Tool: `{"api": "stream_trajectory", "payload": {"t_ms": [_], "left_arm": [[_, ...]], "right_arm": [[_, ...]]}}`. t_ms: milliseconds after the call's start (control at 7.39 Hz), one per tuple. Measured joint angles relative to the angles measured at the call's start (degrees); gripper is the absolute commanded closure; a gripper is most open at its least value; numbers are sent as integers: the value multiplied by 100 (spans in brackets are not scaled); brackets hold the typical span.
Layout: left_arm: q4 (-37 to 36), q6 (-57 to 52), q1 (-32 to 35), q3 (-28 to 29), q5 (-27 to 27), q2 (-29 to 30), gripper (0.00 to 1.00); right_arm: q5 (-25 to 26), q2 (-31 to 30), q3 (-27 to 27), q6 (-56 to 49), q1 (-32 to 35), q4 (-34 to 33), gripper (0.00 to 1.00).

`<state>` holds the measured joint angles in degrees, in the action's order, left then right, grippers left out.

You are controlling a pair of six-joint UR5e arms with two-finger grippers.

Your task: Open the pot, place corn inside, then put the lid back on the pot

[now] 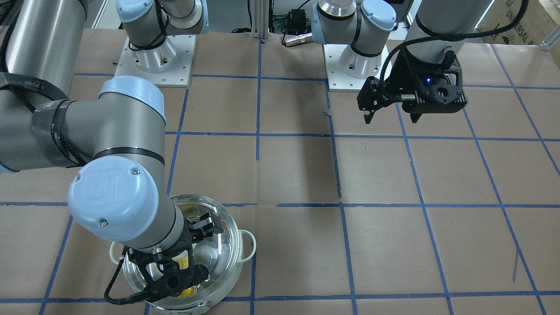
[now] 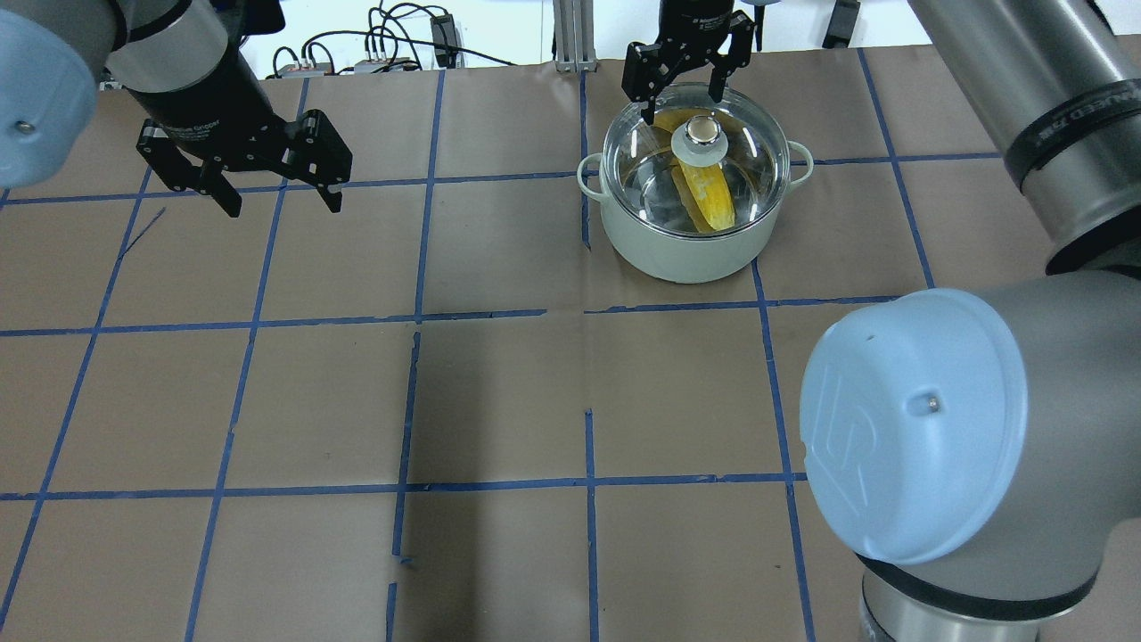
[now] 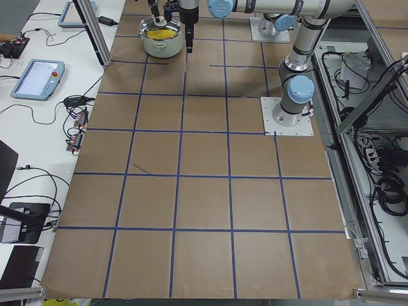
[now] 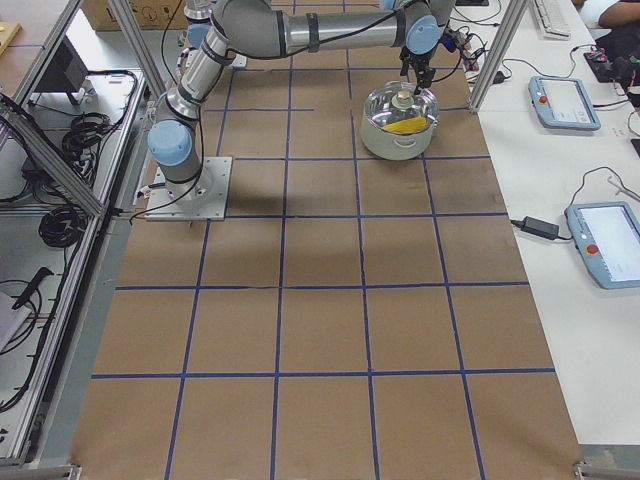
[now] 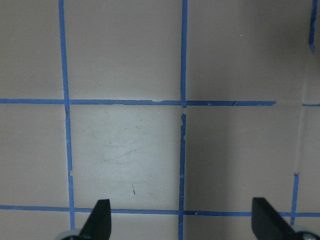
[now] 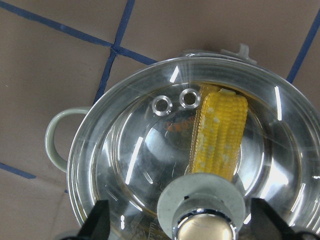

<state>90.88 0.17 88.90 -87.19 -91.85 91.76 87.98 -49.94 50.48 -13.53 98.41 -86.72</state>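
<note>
While the lid [image 2: 651, 156] sits on the green pot [image 2: 677, 254] at the far right of the table [image 2: 499, 401], the corn [image 2: 710, 198] lies inside under the glass. The right gripper [image 2: 682, 100] hangs just above the lid. Its fingers are wide apart on both sides of the knob [image 2: 701, 134] and hold nothing. The left gripper [image 2: 283, 203] is spread wide too, over the far left.

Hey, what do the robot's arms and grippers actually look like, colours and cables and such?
The left arm and right arm are silver tubes with pale blue joint caps, a UR logo embossed on the right's. The left gripper and right gripper are black, two-fingered, on black wrist mounts. A black braided cable loops along each wrist.
</note>
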Motion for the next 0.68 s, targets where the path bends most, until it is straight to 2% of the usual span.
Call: {"api": "stream_trajectory", "payload": {"t_ms": [676], "left_arm": [[0, 6, 5, -4, 6, 5, 0]], "right_arm": [[-48, 164, -48, 15, 43, -3, 1]]}}
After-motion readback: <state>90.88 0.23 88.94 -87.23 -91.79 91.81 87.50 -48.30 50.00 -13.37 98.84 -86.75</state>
